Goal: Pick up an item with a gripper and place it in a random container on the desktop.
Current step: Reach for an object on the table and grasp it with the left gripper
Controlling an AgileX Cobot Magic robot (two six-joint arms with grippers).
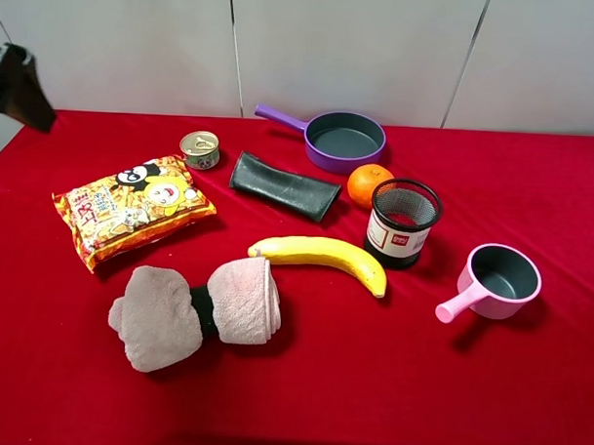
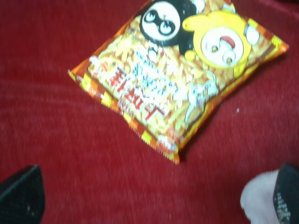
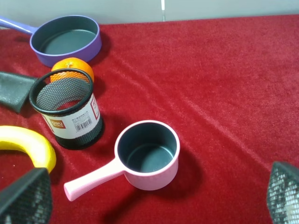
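Note:
The small tin can [image 1: 200, 149] with a gold pull-tab lid stands at the back left of the red table, behind the snack bag. It shows in neither wrist view. The black wire-mesh cup [image 1: 402, 222] stands upright right of centre and looks empty; it also shows in the right wrist view [image 3: 70, 109]. My left gripper [image 2: 154, 205] is open and empty above the snack bag [image 2: 182, 74]. A dark part of the left arm [image 1: 19, 81] shows at the far left edge. My right gripper [image 3: 154, 200] is part open and empty in front of the pink saucepan [image 3: 147, 154].
A banana [image 1: 320, 255], a rolled pink towel [image 1: 196, 312], a black pouch [image 1: 284, 186], an orange [image 1: 369, 183] beside the cup, a purple pan [image 1: 344, 139] at the back and the pink saucepan [image 1: 500, 280] at the right lie on the red cloth.

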